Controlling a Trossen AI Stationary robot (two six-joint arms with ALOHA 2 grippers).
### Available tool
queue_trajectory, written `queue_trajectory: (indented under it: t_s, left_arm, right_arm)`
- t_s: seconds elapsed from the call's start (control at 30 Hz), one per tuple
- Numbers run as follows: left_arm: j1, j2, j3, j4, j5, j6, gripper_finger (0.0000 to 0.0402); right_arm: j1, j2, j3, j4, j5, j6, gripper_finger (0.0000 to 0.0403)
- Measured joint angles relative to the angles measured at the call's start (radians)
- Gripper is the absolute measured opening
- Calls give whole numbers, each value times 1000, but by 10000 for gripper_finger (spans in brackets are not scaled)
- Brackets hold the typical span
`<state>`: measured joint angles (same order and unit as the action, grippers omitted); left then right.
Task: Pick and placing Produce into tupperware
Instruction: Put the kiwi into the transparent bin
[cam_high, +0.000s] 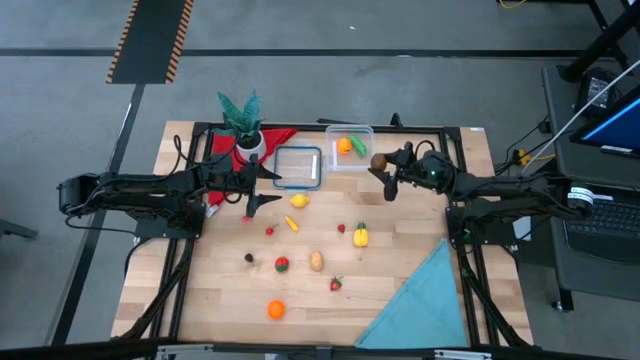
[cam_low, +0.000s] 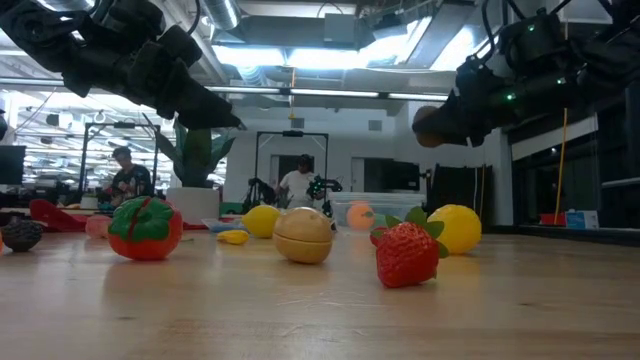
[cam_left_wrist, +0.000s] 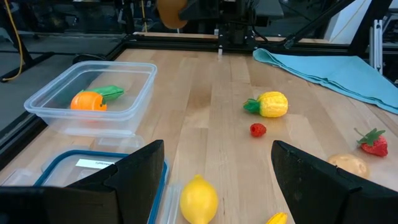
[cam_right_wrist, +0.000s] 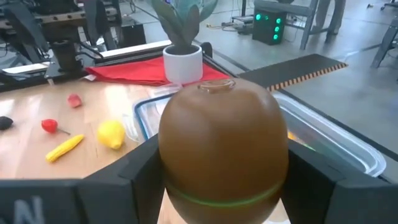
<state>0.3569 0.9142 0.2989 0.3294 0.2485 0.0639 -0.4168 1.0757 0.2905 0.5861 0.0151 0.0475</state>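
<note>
Tupperware holds orange and green produce.

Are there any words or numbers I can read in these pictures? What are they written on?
Only a letter "N" can be read, on a finger of the right gripper.
White label on the blue-rimmed lid: printed, too blurred to read.
Blue computer screen beside the table: too small to read.
Toy fruits and clear tub: no writing shows.
</note>
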Motion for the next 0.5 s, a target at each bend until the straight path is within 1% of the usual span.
queue_trajectory:
  t_s: [0.23,0.5]
  left_arm:
    - [0,0,0,0,0,0,289]
    - [0,0,0,0,0,10,289]
  right_arm:
    - [-4,41,18,41,-1,4,246]
    - [-57,142,149,-41,-17,0,246]
